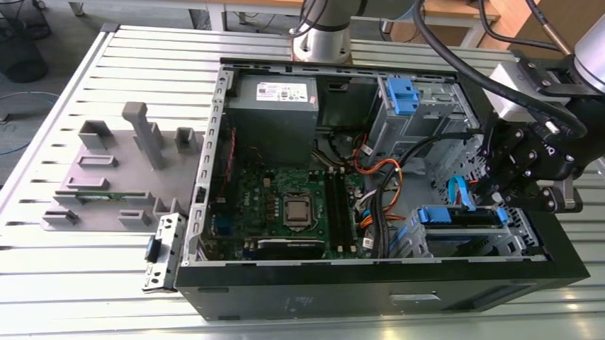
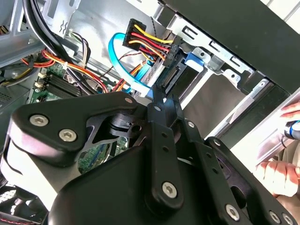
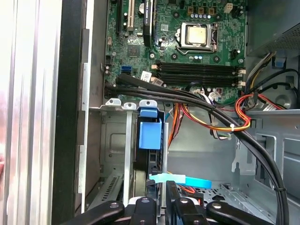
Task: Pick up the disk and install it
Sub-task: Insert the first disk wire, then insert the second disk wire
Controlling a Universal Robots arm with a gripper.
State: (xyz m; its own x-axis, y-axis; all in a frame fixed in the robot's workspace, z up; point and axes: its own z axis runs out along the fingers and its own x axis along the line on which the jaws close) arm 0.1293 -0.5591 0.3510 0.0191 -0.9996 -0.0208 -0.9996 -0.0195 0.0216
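I see the disk (image 1: 458,217) seated edge-up in the drive cage (image 1: 518,234) at the case's front corner, blue plastic rail (image 3: 150,135) on top, thin dark metal body below. The black gripper (image 1: 511,193) hovers just above it; its fingers (image 2: 161,105) look pressed narrow, gripping nothing. Ribbed aluminium table (image 1: 142,64) under the case.

The arm (image 1: 326,28) has a round silver-grey column at the upper middle of the exterior view. Thick black cables (image 1: 454,49) run along it to the wrist at the right edge. The wrist carries a light grey block (image 1: 520,88). The end effector (image 1: 515,195) is matt black, with flat linkage plates (image 2: 70,126) joined by round silver screws (image 2: 39,120).
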